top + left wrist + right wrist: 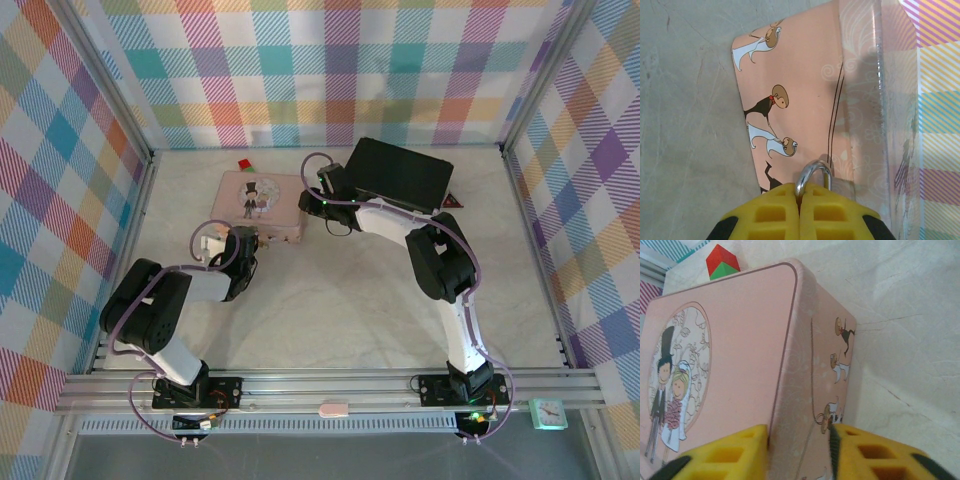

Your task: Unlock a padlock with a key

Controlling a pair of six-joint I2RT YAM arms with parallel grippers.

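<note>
As the overhead view shows, the left pincer [247, 250] sits at the near corner of the pink box [258, 205] and the right pincer [325, 192] at its other side, with a black case [400, 172] just behind. The left wrist camera has its fingers [775, 212] clenched on the padlock [812, 172], the shackle poking out ahead, close before the box wall. On the right wrist, the fingers [875, 450] are spread astride the box edge, with the red and green cubes [722, 262] beyond.

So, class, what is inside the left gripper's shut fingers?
The padlock's silver shackle arches out from between the left gripper's yellow fingers, with the pink box behind it. The padlock's body is covered by the fingers.
</note>
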